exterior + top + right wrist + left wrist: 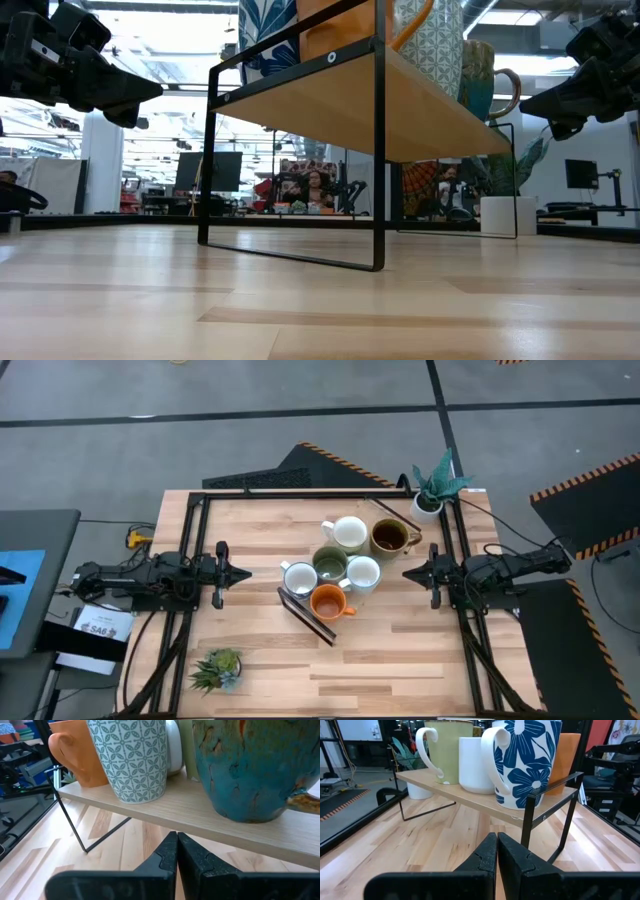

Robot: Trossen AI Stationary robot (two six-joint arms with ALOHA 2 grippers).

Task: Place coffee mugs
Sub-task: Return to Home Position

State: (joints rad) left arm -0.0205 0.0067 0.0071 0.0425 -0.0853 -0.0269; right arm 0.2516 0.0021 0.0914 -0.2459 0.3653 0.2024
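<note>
**Six coffee mugs (335, 565) fill the shelf (320, 105); nothing in my grip**

From my console I see all six standing upright in a tight cluster on the black-framed wooden shelf, which is raised above the middle of the table (400, 650). At the far side sit a light green mug and, to its right, the dark brown mug (389, 538), whose outside shows a blue-teal glaze in the right wrist view. In front of them stand a plain white mug and the lattice-patterned mug (132, 760). Nearest the front are the blue-flowered mug (530, 762) on the left and the orange mug (328, 601) just beside it.

My left gripper (246, 573) hovers to the left of the shelf, apart from it and pointing at the blue-flowered mug. Its fingers (487, 857) are pressed together with nothing between them. My right gripper (407, 573) hovers off the shelf's right end, pointing inward, its fingers (167, 855) likewise clenched on nothing. In the low view both hang at about the height of the shelf board, clear of the table top.

A white pot with teal leaves (428, 507) stands at the far right corner. A spiky green plant (218, 668) sits near the front left. A person (316, 188) shows in the room beyond, under the shelf board.
</note>
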